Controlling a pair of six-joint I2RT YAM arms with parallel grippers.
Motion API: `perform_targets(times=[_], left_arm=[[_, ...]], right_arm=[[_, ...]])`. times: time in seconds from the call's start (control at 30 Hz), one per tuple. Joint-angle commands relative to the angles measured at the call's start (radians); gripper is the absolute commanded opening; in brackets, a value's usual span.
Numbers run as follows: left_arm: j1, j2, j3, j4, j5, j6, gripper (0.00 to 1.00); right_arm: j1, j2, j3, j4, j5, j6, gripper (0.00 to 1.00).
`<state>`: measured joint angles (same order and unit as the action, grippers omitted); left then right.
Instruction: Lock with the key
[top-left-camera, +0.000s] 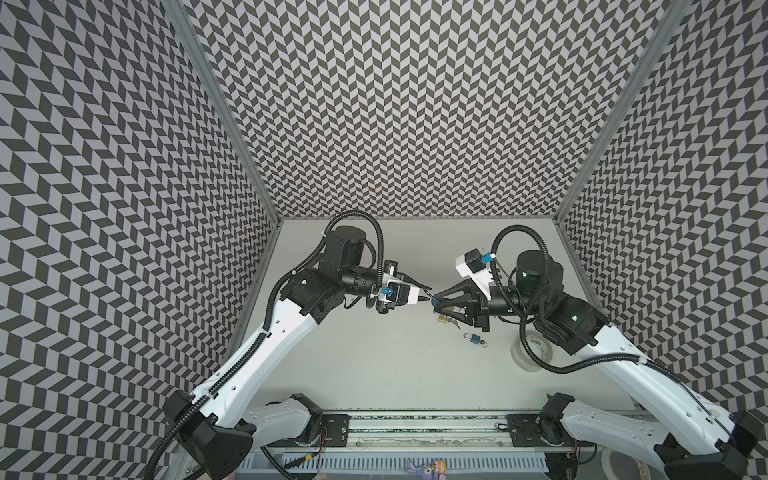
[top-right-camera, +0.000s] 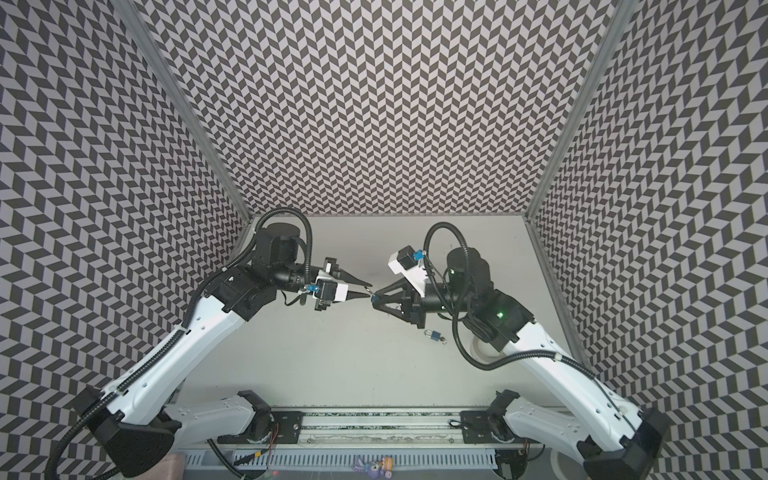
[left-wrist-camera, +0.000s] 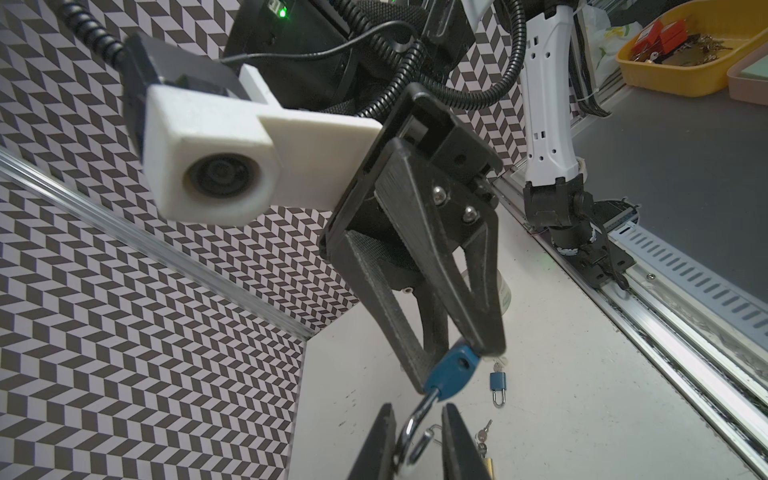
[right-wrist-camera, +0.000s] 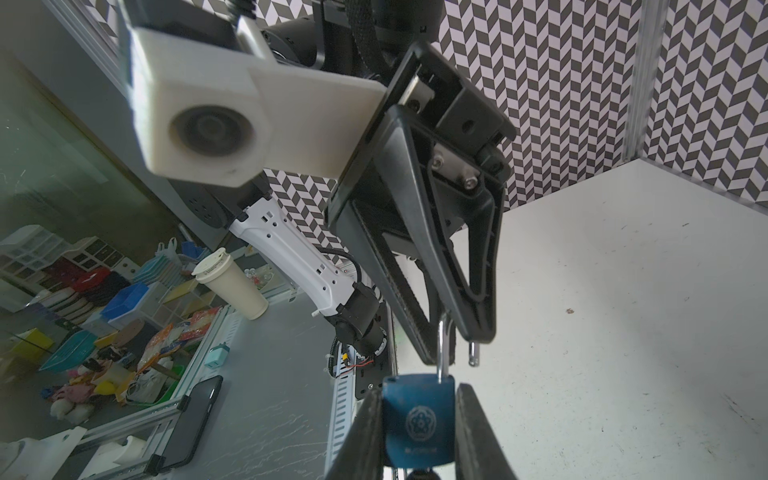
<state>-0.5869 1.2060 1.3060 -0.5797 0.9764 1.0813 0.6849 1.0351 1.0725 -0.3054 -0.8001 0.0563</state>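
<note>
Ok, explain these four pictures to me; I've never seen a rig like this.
Two robot arms, left and right, work over a white table. Two pictures look down from overhead and are nearly alike. The other two come from a camera on each wrist. The right jaws are shut on a blue padlock, held in the air. The left jaws flank its open shackle; whether they pinch it I cannot tell. On the table lie a spare blue padlock, a brass padlock with keys, and a tape roll.
</note>
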Motion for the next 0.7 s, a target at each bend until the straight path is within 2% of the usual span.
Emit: perform_targets(times=[0.0,0.17,0.33,0.4,0.43,0.47,0.5,0.57,0.6,0.63,0.67], left_arm=[[-0.006,-0.003,0.021,-0.032,0.015,0.016,0.17],[-0.007,0.0,0.022,-0.036,0.017,0.017,0.14],[-0.008,-0.003,0.022,-0.04,0.016,0.02,0.0],[-0.007,-0.005,0.021,-0.04,0.017,0.02,0.0],[-0.008,-0.006,0.021,-0.039,0.021,0.02,0.0],[-0.007,-0.009,0.021,-0.038,0.022,0.019,0.0],[-0.007,-0.013,0.017,-0.023,0.024,0.006,0.0],[-0.005,-0.026,0.005,0.013,0.022,-0.032,0.0],[-0.003,-0.033,-0.001,0.035,0.018,-0.065,0.0],[0.0,-0.039,-0.007,0.058,0.011,-0.104,0.0],[0.005,-0.044,-0.011,0.083,0.008,-0.149,0.0]], right_arm=[[0.005,-0.001,0.02,0.055,-0.012,-0.018,0.0],[0.005,0.003,0.022,0.06,-0.011,-0.018,0.0],[0.005,0.004,0.023,0.066,-0.002,-0.017,0.0],[0.005,0.002,0.025,0.065,0.004,-0.016,0.0],[0.005,0.0,0.025,0.068,0.008,-0.018,0.03],[0.005,-0.003,0.024,0.073,0.013,-0.016,0.1],[0.005,-0.009,0.022,0.081,0.021,-0.013,0.23],[0.005,-0.034,0.005,0.121,0.062,-0.016,0.57],[0.005,-0.055,-0.018,0.166,0.117,-0.012,0.7],[0.005,-0.087,-0.047,0.217,0.183,-0.005,0.78],[0.005,-0.112,-0.076,0.262,0.252,-0.003,0.83]])
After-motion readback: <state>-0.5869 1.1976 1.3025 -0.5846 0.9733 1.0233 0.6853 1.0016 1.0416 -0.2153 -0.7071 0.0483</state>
